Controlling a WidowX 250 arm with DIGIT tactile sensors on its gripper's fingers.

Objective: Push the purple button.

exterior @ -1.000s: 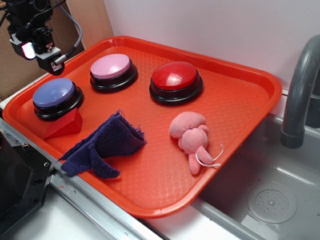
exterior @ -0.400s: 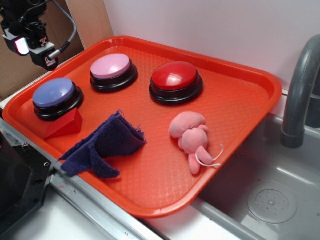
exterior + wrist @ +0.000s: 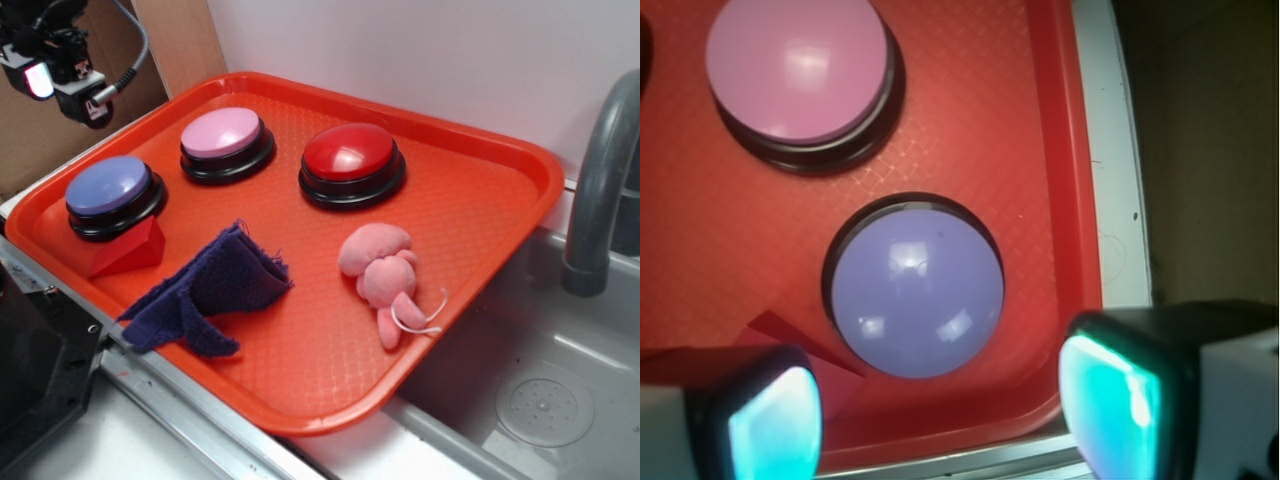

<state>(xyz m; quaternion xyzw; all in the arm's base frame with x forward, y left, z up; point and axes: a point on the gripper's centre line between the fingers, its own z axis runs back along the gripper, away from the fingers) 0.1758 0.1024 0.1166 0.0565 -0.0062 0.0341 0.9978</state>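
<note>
The gripper (image 3: 58, 72) hangs in the air at the far left of the scene, above and beyond the left rim of the orange tray (image 3: 480, 240), touching nothing. In the wrist view its two fingers (image 3: 1110, 395) stand wide apart at the bottom corners of the picture, with nothing between them: the claw is spread and empty.

The purple button (image 3: 108, 185) sits in the near-left corner of the tray, dome up on its black base. Just beside it on the near side lies a small red wedge block (image 3: 128, 250). To the right of that is a crumpled dark purple cloth (image 3: 205, 290). The pale pink button (image 3: 222, 133) stands farther back and to the right, then the red button (image 3: 350, 152), and a pink plush toy (image 3: 385, 270) lies near the right of the tray. A grey faucet (image 3: 600, 180) rises at the far right, over the sink.

In the wrist view the purple button (image 3: 917, 298) lies between the fingers but ahead of them, so the claw is not yet centred over the dome. To press well, it should probably first move over the middle of the dome, then descend straight down, perhaps with the fingers brought together to give one firm tip. A drift toward the pale pink button (image 3: 800, 68) or onto the wedge would spoil the press.

Against the picture of a second ago, the gripper has risen and drawn back to the left, farther from the purple button. Everything on the tray lies as it did.
</note>
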